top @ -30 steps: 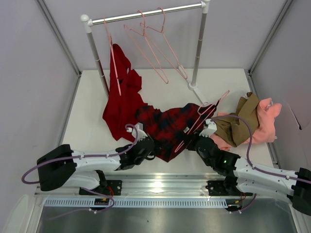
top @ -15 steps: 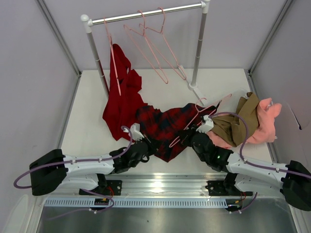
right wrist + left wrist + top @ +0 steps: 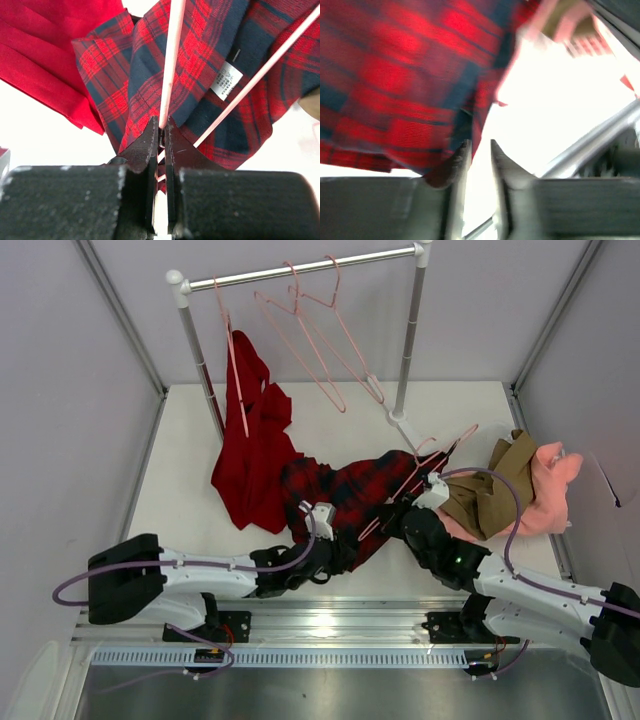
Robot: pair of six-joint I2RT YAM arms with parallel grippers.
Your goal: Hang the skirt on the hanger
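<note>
Your right pincer point(image 3: 161, 122) is clenched on the hanger point(image 3: 170, 65), a thin, smooth pale-pink rod running straight out ahead of its fingertips across the skirt point(image 3: 200, 60), soft red-and-navy plaid cloth lying rumpled just beyond and under those tips, with a white label point(image 3: 226, 81) off to their right. Your left pincer point(image 3: 480, 147) stands slightly parted with nothing between its fingers, the plaid hem draped just above and left of the tips. Both arms reach low and forward over the table point(image 3: 180, 490), angled in toward each other.
</note>
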